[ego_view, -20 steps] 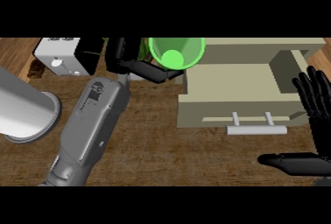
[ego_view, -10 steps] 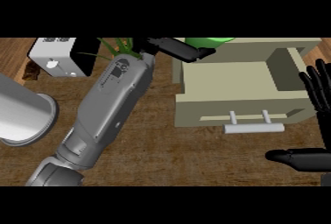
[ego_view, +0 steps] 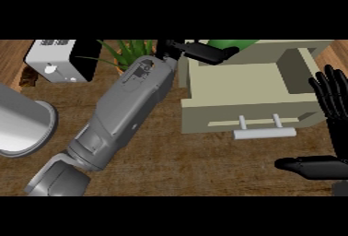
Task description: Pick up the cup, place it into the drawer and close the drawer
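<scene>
Nearest, right hand (ego_view: 332,108): at the right edge, resting, fingers straight and up, thumb out, holding nothing.
Handle (ego_view: 265,133): a pale bar on the near face, just left of that hand.
Drawer (ego_view: 238,83): pulled open toward me, its inside showing.
Left hand (ego_view: 202,51): far, over the drawer's far left corner, fingers curled round the cup (ego_view: 225,44).
Cup: green, mostly hidden by my fingers and the view's far edge.
Doing it well: I'd carry the cup right and nearer, over the drawer's middle, lower it upright clear of the sides, then uncurl.

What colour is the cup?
The cup is bright green, best seen in the head view.
</scene>
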Controlling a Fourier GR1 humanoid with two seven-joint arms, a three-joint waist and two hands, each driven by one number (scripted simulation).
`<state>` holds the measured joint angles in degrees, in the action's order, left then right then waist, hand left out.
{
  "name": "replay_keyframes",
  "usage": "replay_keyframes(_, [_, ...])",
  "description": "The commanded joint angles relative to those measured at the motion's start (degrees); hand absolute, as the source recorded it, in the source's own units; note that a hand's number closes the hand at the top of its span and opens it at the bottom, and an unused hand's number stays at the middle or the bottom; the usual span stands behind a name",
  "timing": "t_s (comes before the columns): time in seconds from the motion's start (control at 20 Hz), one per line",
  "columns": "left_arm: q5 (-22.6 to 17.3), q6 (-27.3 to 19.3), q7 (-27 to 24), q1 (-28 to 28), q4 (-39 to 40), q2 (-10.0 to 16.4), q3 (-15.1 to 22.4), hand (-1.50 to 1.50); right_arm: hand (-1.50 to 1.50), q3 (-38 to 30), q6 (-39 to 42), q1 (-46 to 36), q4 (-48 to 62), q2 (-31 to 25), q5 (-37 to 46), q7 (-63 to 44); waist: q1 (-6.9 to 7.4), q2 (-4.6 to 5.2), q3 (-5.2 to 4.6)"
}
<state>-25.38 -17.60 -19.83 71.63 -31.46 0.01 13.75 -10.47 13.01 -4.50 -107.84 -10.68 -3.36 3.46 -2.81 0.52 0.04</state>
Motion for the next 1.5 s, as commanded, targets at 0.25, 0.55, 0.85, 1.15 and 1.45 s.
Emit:
replay_keyframes(0.25, [-6.88, -5.83, 0.66, 0.34, 4.83, -0.01, 13.25, 1.5, -1.5, -0.37, 0.41, -4.44, 0.46, -1.05, -1.56, -2.84, -1.77, 0.31, 0.02])
replay_keyframes(0.55, [-6.37, -4.17, 1.56, 1.54, 9.86, -0.01, 17.1, -1.5, -1.5, -0.41, 0.97, -2.24, 2.67, -0.65, -0.21, 1.48, -1.68, 0.63, 0.05])
replay_keyframes(0.85, [-6.89, -9.78, 5.9, -0.92, 6.01, -0.01, 26.53, -1.5, -1.5, 0.94, -0.43, -4.9, 0.44, 0.12, -0.38, -2.89, -2.15, 0.47, 0.02])
replay_keyframes(1.15, [-10.46, -11.32, -1.44, -1.55, 3.8, -0.01, 24.88, -1.5, -1.5, -1.48, 4.03, -4.23, 0.62, -0.51, -8.81, -2.73, -1.83, 0.47, -0.01])
replay_keyframes(1.45, [-13.2, -13.39, -4.65, -2.71, -2.13, -0.01, 23.22, -1.5, 1.5, -0.32, 9.17, 0.29, -2.97, -1.92, -12.38, -2.79, 0.5, -0.27, -0.03])
